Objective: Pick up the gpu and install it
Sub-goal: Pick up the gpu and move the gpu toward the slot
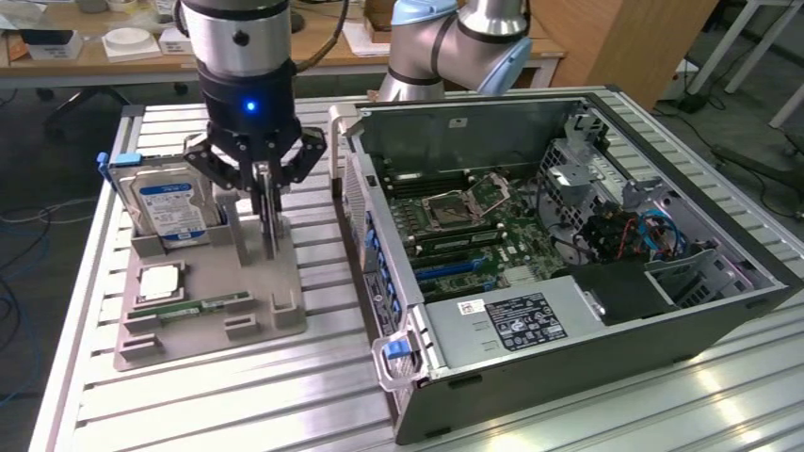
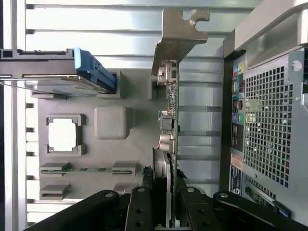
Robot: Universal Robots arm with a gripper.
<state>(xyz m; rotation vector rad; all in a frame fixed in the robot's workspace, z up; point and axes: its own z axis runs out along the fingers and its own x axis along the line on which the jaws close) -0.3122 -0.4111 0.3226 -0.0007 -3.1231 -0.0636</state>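
Observation:
The gpu [image 1: 267, 226] stands on edge, a thin card over the grey holder tray [image 1: 188, 330] at the exterior view's left. My gripper [image 1: 262, 193] comes down on it from above, its black fingers pressed against both faces of the card's top part. In the wrist view the gpu [image 2: 172, 110] shows edge-on, its silver bracket pointing away and its green board toward the case. Here the gripper [image 2: 163, 192] has its fingers [image 2: 140, 207] clamped on the card's near end. Whether the card's lower edge still sits in the tray slot I cannot tell.
On the tray [image 2: 134, 91] are a silver hard drive [image 1: 169, 207] with a blue label, a square processor [image 1: 161, 281] and a RAM stick [image 1: 201, 306]. The open computer case [image 1: 566, 311] lies close beside the tray, its motherboard [image 1: 490, 226] exposed. A second arm stands behind it.

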